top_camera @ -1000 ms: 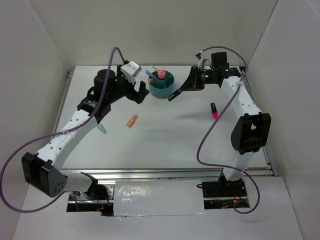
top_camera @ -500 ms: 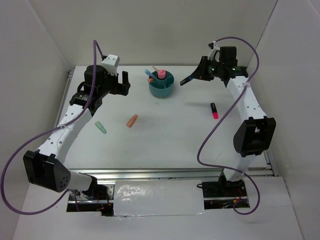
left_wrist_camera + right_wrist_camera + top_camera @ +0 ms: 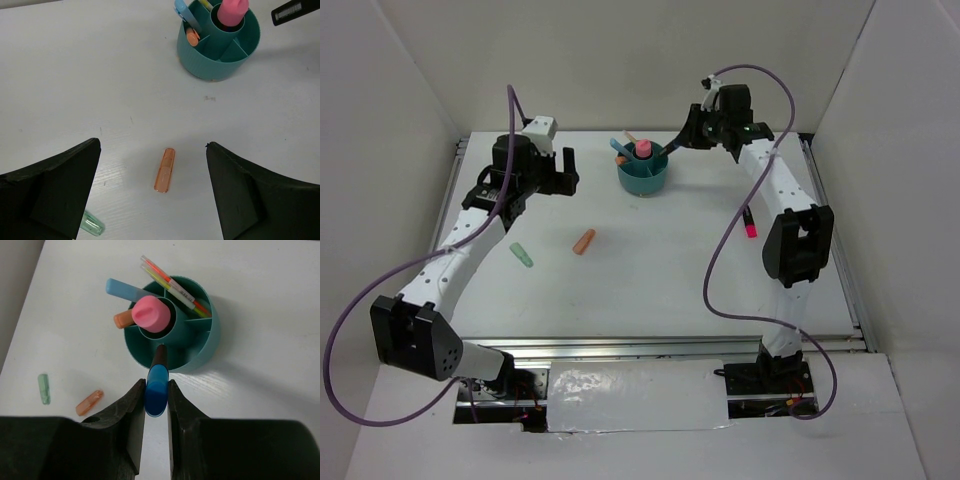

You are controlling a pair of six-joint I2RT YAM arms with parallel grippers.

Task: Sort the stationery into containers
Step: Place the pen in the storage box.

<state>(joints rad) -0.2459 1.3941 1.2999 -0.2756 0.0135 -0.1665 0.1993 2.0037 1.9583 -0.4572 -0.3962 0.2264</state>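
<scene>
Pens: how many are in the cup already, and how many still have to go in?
Done: pink marker in the cup's centre well; blue pen, orange pen, yellow pens in outer compartments. In hand: the right jaws grip a blue-capped pen, tip over the cup. Left: orange stub, mint stub and pink-black marker lie on the table; left jaws open.

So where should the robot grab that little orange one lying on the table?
Pinch the orange stub around its middle, coming straight down from above and closing across its narrow width. It lies flat, with bare table along both long sides.
</scene>
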